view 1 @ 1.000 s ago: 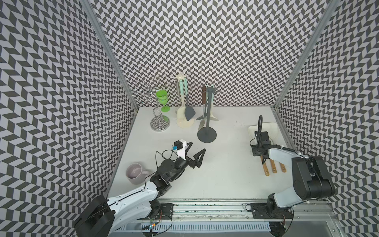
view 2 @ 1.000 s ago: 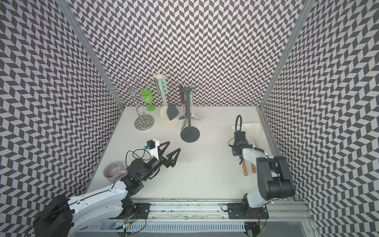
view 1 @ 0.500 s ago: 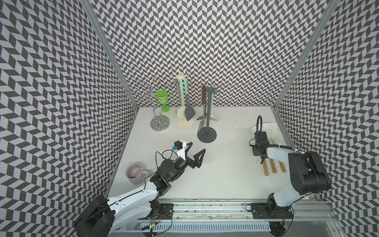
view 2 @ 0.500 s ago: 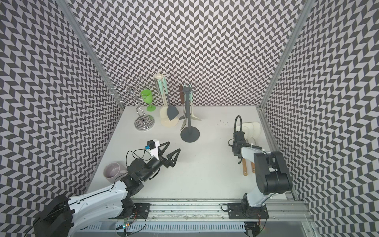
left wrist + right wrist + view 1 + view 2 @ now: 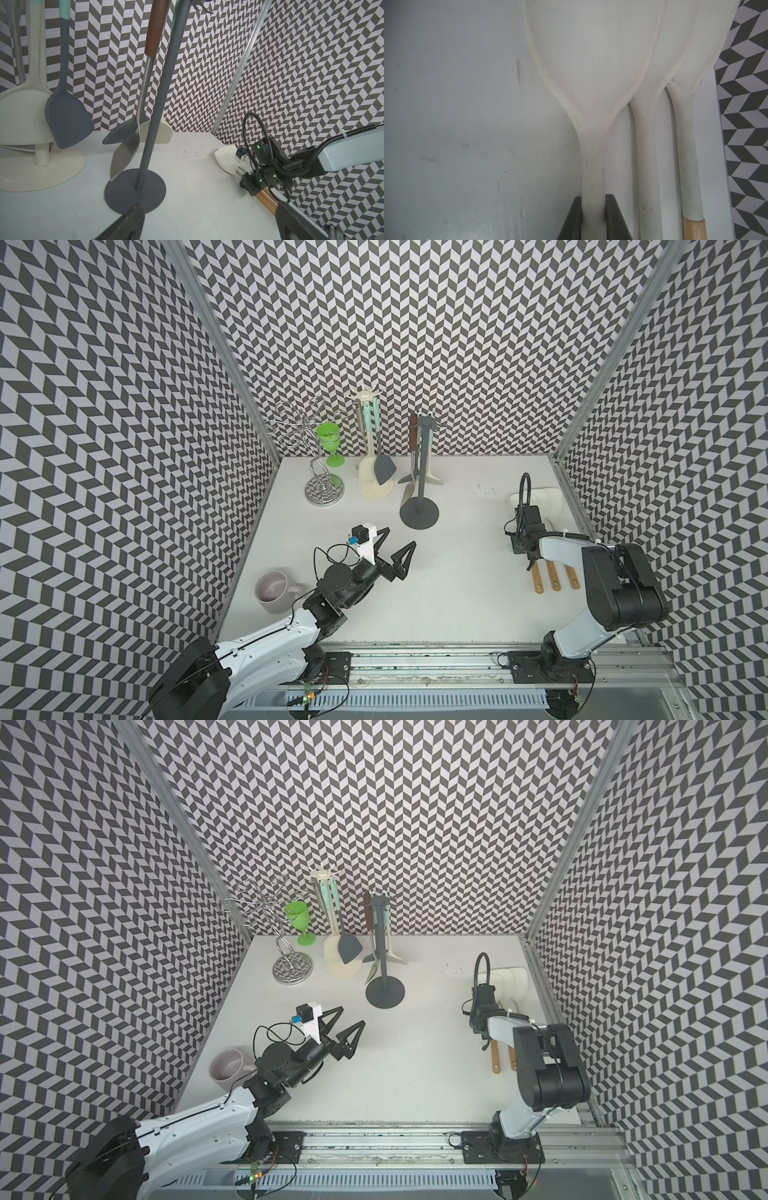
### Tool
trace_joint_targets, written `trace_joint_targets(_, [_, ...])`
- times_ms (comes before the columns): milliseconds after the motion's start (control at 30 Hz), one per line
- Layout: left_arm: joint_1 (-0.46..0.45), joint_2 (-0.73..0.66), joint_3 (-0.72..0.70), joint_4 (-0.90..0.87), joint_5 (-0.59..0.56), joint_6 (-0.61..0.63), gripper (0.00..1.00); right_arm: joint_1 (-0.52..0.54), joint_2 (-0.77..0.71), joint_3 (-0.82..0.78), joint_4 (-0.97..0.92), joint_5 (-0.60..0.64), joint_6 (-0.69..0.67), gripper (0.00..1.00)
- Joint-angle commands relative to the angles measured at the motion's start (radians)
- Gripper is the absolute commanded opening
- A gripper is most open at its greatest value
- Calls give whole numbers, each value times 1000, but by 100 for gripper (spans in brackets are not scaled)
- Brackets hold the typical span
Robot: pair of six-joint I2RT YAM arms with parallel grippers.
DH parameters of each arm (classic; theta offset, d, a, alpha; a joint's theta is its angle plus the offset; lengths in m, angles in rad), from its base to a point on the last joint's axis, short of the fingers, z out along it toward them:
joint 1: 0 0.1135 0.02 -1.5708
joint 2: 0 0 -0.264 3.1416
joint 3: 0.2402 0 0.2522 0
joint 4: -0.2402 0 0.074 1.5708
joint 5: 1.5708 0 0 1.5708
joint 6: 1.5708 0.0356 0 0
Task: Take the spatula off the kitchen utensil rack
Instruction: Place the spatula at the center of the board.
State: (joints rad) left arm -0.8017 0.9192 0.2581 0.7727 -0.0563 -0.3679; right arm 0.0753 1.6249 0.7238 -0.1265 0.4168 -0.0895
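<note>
Well, the job looks almost done. The table (image 5: 457,572) is the biggest thing here. The spatula (image 5: 591,72) lies flat on it, over by the right wall, well apart from both tool racks. So it is off its rack already. The right gripper (image 5: 593,209) pinches its thin white neck, with one jaw touching each side. I think all that is left is to let go and lift away. The left gripper (image 5: 400,538) hangs over the middle of the table. Its jaws are spread wide, hold nothing, and point toward the dark grey rack (image 5: 423,472).

Now the count, big things first. There is one table. There are two arms, the left arm (image 5: 270,639) and the right arm (image 5: 615,585). Three stands are at the back: the dark grey rack, one cream rack (image 5: 376,493) and one shiny wire rack (image 5: 325,493).

Three cream spatulas with wooden handles lie side by side. They are the pinched one and two other cream spatulas (image 5: 646,145) between it and the wall.

Three tools hang on the dark grey rack: a metal turner (image 5: 124,158), a dark scoop (image 5: 118,135) and a pale scoop (image 5: 164,133). On the cream rack I am sure of two, a big cream scoop (image 5: 22,116) and a dark grey turner (image 5: 66,118). More may hide behind them.

There is one mug (image 5: 274,591) by the left arm, and one green goblet (image 5: 329,439) beside the wire rack.
</note>
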Motion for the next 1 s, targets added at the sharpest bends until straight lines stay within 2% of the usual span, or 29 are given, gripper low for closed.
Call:
trace_joint_targets(0, [6, -14, -13, -3, 2, 7, 100, -2, 14, 14, 22, -4, -12, 22])
trace_joint_targets(133, [6, -6, -11, -1, 5, 7, 100, -3, 16, 18, 22, -9, -13, 27])
trace_joint_targets(500, [6, -18, -14, -4, 0, 14, 100, -3, 17, 31, 1, -11, 5, 30])
trace_joint_targets(633, [5, -29, -16, -7, 3, 15, 100, -3, -67, 47, -29, -6, 34, 47])
trace_joint_targets(967, [2, -76, -13, -36, -6, 26, 100, 0, -322, 153, -155, -105, 145, 74])
